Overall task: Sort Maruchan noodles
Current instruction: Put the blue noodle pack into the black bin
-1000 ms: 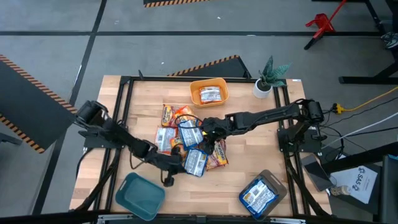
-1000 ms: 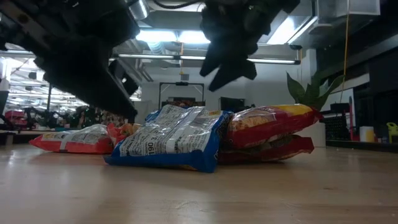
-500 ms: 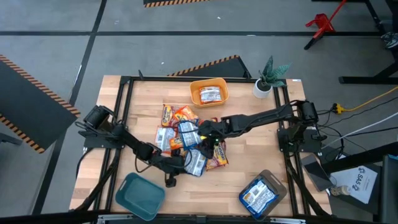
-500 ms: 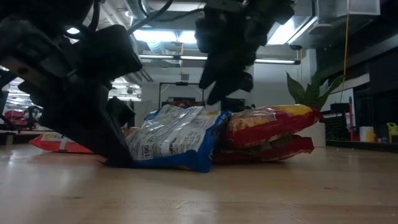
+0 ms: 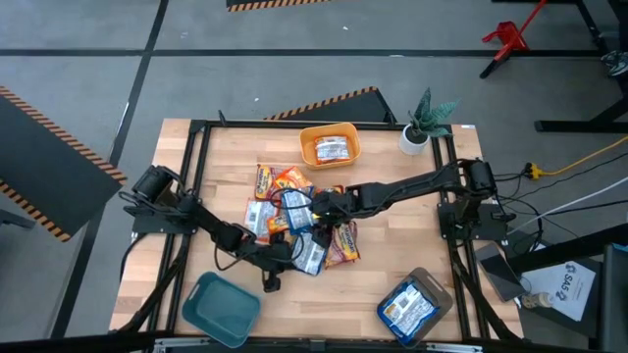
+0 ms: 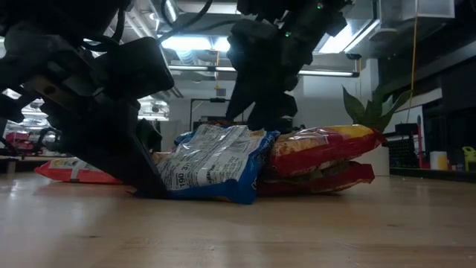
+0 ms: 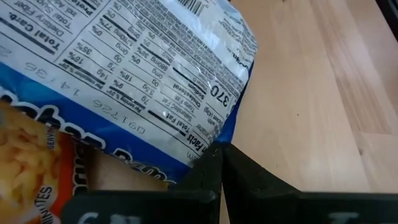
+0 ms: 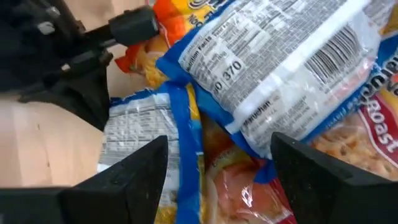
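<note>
**Mia:** Where are the noodle packets (image 5: 294,227)?

**Ben:** They lie in a messy pile in the middle of the wooden table (image 5: 412,235). Some are blue and white, some orange, some red. Both grippers are right at the pile.

**Mia:** What is the left gripper (image 5: 283,257) doing?

**Ben:** Its fingers are pressed tight together. The tips are just under the edge of a blue-and-white packet (image 7: 137,81). That packet lies with its back up, so the small printed food facts show. An orange packet (image 7: 37,155) sits beside the fingers. It is hard to tell if the packet edge is pinched between the fingers or only touching them.

**Mia:** And the right gripper (image 5: 316,208)?

**Ben:** Its two fingers (image 8: 134,171) stand wide apart. It hangs over the top of the pile and holds nothing. Just ahead of the fingers lies another blue-and-white packet (image 8: 280,68), back side up, with a bar code. Red and orange packets peek out below it.

**Mia:** What else is near the grippers?

**Ben:** A teal bin (image 5: 221,309) sits close to the left gripper. A grey bin (image 5: 440,284), well away from the right gripper, has a blue packet (image 5: 407,306) in it. An orange bin (image 5: 330,132) past the pile holds one packet (image 5: 332,149). A small plant (image 5: 424,120) stands in the far corner.
</note>
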`<state>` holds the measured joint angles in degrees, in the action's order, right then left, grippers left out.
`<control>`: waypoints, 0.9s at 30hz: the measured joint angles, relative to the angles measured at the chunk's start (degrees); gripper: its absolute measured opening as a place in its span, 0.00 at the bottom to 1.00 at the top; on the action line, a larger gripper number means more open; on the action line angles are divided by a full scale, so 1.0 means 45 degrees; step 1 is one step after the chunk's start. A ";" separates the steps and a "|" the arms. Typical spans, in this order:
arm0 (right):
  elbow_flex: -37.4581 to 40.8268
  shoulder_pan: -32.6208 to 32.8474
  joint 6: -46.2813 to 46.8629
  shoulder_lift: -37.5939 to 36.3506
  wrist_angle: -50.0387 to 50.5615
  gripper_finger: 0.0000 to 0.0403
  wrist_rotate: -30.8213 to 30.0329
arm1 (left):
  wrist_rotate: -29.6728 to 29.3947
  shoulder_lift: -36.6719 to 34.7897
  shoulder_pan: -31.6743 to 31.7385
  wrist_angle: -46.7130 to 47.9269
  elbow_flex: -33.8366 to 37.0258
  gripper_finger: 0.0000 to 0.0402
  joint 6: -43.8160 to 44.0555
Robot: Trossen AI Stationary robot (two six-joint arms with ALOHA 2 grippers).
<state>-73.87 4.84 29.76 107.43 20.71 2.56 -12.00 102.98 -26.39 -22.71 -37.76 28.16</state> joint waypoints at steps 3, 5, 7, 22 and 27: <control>0.0005 0.0000 0.0000 0.0007 0.0043 0.66 -0.0012 | -0.0427 -0.0211 -0.0224 0.0034 0.0034 0.00 -0.0023; 0.0002 0.0000 -0.0004 0.0007 0.0054 0.66 -0.0111 | -0.0740 -0.0490 -0.0342 0.0263 0.0037 0.00 -0.0047; 0.0002 0.0000 -0.0005 0.0007 -0.0003 0.66 -0.0116 | -0.1022 -0.0794 -0.0446 0.0242 0.0039 0.00 -0.0178; 0.0005 0.0000 -0.0010 0.0007 0.0015 0.66 -0.0339 | -0.1591 -0.0128 -0.0448 -0.0732 0.0005 0.00 -0.0396; 0.0004 0.0000 -0.0080 0.0007 -0.0018 0.66 0.0129 | -0.1581 -0.0058 -0.0451 -0.0655 -0.0014 0.00 -0.0326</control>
<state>-73.86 4.84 29.40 107.46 20.63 3.15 -19.11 102.72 -28.42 -25.66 -37.82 26.70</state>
